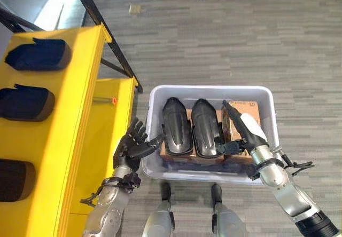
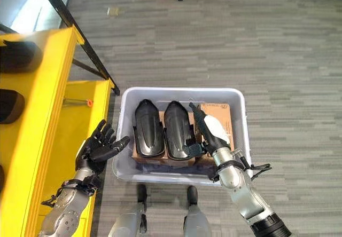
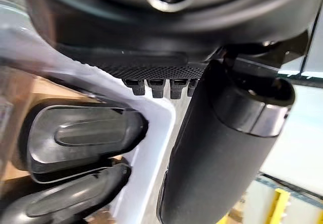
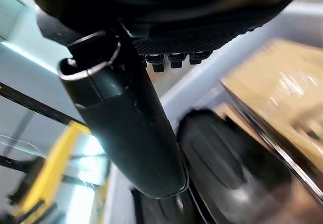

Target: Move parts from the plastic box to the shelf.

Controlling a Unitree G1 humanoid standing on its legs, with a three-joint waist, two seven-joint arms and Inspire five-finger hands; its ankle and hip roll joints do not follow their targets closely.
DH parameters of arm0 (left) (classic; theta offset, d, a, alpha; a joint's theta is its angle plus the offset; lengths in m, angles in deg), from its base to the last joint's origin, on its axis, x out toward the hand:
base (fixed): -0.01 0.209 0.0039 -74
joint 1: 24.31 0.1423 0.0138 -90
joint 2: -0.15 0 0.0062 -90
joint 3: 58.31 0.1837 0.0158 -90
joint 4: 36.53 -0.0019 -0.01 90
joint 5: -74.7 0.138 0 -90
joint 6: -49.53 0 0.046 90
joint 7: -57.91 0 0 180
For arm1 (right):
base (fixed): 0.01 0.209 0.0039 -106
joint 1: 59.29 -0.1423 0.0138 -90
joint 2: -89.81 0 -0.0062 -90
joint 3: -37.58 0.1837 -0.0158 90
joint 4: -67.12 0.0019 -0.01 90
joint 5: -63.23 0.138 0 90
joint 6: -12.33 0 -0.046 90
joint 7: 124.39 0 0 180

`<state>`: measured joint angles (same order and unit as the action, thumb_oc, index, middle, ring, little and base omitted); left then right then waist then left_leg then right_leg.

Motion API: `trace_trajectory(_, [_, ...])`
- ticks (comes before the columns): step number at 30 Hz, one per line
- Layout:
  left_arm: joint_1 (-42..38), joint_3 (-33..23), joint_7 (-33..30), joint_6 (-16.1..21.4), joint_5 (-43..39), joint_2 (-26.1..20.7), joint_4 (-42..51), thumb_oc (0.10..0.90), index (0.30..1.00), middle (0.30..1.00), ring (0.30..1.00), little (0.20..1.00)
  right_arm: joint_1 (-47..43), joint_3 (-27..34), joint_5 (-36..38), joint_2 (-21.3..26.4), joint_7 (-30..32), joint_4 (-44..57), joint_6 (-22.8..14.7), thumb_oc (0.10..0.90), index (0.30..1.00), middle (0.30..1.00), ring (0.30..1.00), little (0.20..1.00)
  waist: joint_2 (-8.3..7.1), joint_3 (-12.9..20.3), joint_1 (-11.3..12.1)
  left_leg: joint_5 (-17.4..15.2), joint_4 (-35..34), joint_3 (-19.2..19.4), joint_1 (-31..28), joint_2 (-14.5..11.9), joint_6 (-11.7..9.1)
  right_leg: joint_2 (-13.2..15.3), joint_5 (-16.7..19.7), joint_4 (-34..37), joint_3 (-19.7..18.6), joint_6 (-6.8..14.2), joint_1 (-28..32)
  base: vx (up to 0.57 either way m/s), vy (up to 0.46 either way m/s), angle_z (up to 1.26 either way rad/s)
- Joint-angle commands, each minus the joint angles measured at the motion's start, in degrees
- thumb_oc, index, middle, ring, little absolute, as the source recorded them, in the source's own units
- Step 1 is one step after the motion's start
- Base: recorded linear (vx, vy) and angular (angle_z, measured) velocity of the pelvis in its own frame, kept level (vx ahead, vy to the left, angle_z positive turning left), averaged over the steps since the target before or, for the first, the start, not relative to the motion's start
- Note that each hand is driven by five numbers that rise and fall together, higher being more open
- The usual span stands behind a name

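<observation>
Two black moulded parts lie side by side in the grey plastic box, resting on cardboard beside a brown cardboard box that fills its right end. Three similar dark parts already sit in a row on the top level of the yellow shelf at the robot's left, so the job looks more than half done, with these two left to carry over. The right hand is inside the box with fingers straight and relaxed, its thumb against the right-hand part, holding nothing. The left hand hovers just outside the box's left wall, fingers spread, also empty. Room is tight there: the box's rim stands just beside the shelf's lower yellow ledge, with the left hand in the gap between. The grey carpet beyond the box offers open room.
</observation>
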<state>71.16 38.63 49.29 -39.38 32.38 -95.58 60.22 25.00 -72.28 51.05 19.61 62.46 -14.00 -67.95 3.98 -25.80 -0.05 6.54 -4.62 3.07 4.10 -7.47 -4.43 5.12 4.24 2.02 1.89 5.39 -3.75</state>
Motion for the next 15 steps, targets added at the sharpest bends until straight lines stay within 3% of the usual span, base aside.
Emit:
trace_trajectory(1, [-1.29,-2.20,0.35,4.14,1.63,-3.10,6.31,0.900,1.000,1.000,1.000,1.000,-3.84,-0.57,0.64,1.59,0.54,10.08,-2.00,0.900,1.000,1.000,1.000,1.000,-1.66,2.64,-0.88,-3.02,2.85,0.34,1.59,1.26,1.04,1.31,-8.06,-10.44,4.85,-1.78,-2.56,-0.11,0.001,-0.02])
trace_trajectory(10, [-3.84,-1.56,-0.99,4.63,2.02,-3.88,7.05,0.900,1.000,1.000,1.000,1.000,-8.20,-0.74,0.46,2.64,-1.44,11.49,-3.15,0.900,1.000,1.000,1.000,1.000,-0.36,-3.02,-1.07,-2.75,4.22,0.15,6.21,3.24,2.03,0.87,-8.62,-13.58,4.01,-2.29,-8.16,-0.10,-0.005,-0.05])
trace_trajectory(15, [-4.69,-1.89,-0.66,4.46,0.95,-4.41,7.67,0.900,1.000,1.000,1.000,1.000,-9.99,-0.36,-3.06,3.72,-2.26,14.39,-4.86,0.900,1.000,1.000,1.000,1.000,-0.34,-4.00,-1.33,-2.88,5.43,0.15,8.69,3.84,2.48,0.55,-8.38,-14.59,3.22,-2.40,-11.08,-0.07,-0.003,-0.06])
